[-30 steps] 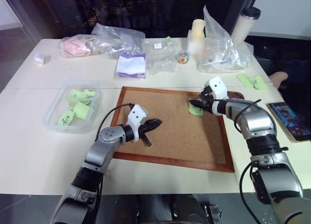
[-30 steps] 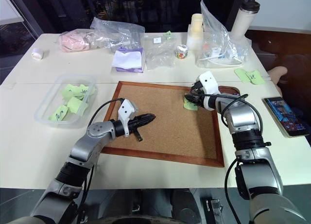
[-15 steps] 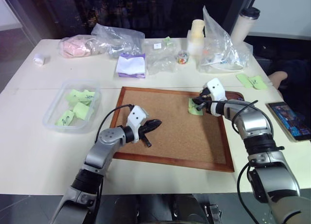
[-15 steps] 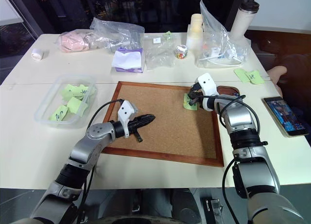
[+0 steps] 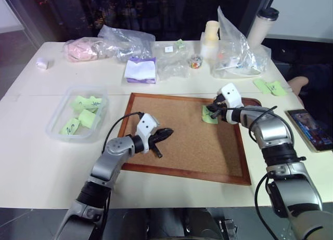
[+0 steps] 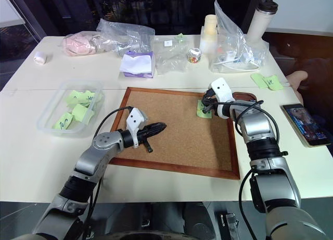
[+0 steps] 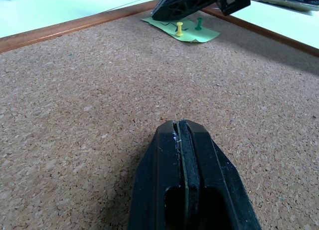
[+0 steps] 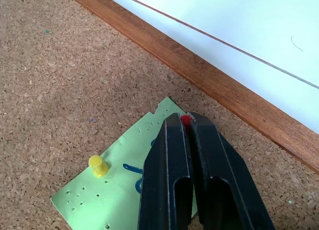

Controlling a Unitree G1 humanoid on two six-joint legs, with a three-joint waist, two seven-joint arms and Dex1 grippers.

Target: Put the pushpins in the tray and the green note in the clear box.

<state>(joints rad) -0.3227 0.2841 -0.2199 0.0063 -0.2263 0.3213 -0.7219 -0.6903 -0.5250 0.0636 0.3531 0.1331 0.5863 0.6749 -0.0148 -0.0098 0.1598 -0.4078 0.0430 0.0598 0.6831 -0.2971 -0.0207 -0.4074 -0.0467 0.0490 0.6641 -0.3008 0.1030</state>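
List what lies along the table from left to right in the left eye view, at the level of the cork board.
Clear box holding green notes → left gripper, shut, over the cork board → green note with the right gripper shut on a red pushpin → phone.

Pale cream table (image 5: 36, 162) before dark glass panes (image 5: 156, 11), white wall (image 5: 307, 13) at the right.

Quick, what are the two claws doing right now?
Left gripper: closed, holding nothing.
Right gripper: closed on a red pushpin in the green note.
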